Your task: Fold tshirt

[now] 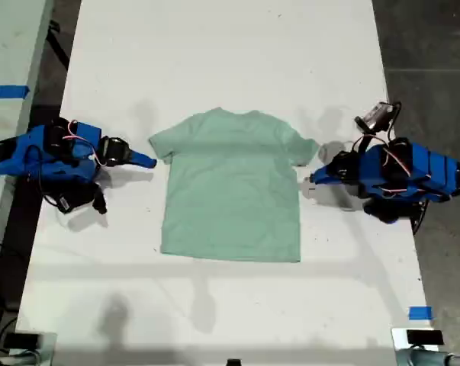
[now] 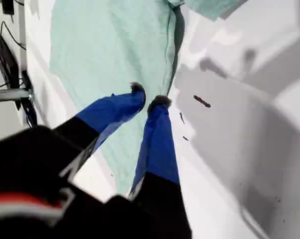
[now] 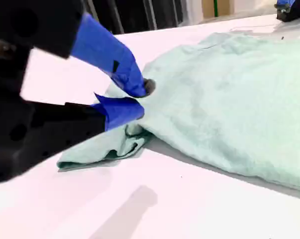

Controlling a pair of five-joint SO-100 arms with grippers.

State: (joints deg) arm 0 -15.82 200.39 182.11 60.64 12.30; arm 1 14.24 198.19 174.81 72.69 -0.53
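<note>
Exterior view: tshirt [image 1: 231, 191] flat, centre frame. My first gripper [image 2: 150, 98] narrowly parted, empty, over its side edge. My second gripper [image 3: 140, 98] at sleeve, grasp indeterminate. Advice: pinch single layers, lift evenly.

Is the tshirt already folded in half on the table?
No: the tshirt lies spread flat, with both sleeves out, in the exterior view.

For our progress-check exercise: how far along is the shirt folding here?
Done: nothing folded; the shirt lies spread on the table. In hand: my second gripper is at one sleeve, my first gripper at the opposite side edge; grips unclear. Left: every fold.
</note>
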